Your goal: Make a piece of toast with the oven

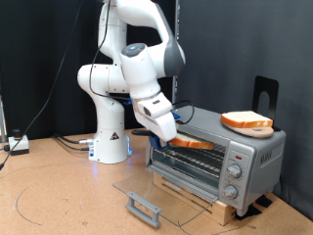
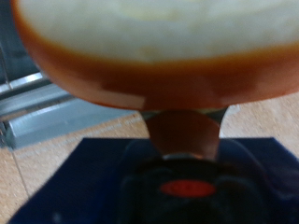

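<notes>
The silver toaster oven [image 1: 220, 157] stands at the exterior view's right with its glass door [image 1: 161, 193] folded down flat, grey bar handle [image 1: 143, 208] at the front. My gripper [image 1: 166, 132] is at the oven's open mouth, shut on the handle of a spatula carrying a slice of toast [image 1: 191, 143] with pale face and orange-brown crust, held level just above the wire rack [image 1: 191, 162]. In the wrist view the toast [image 2: 159, 47] fills the frame close to the camera, with the spatula's handle between my fingers. A second, near-identical slice [image 1: 246, 121] lies on the oven's top.
Two round knobs [image 1: 234, 171] run down the oven's right front panel. The oven rests on a wooden block on the tan table [image 1: 59, 196]. The robot base [image 1: 110, 142] stands behind at the left, with cables [image 1: 20, 145] further left. A black curtain hangs behind.
</notes>
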`<state>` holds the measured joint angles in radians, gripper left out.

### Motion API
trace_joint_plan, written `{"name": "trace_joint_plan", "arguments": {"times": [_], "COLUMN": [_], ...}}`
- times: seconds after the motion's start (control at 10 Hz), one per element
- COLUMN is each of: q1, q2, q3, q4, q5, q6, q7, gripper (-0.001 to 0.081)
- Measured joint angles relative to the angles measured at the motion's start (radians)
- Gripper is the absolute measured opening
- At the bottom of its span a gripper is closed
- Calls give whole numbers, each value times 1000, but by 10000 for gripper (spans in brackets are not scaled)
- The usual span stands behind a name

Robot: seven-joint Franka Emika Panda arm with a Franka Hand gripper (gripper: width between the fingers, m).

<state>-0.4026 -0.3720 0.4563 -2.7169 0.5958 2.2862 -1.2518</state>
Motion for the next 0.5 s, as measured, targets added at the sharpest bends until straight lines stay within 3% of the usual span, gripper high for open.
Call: {"name": "trace_joint_plan", "arguments": {"times": [0.5], "q1": [0], "q2": [-36], "q3": [90], "q4": [-28], "q5": [-99], "q6": [8], "q7": [134], "gripper": [393]}}
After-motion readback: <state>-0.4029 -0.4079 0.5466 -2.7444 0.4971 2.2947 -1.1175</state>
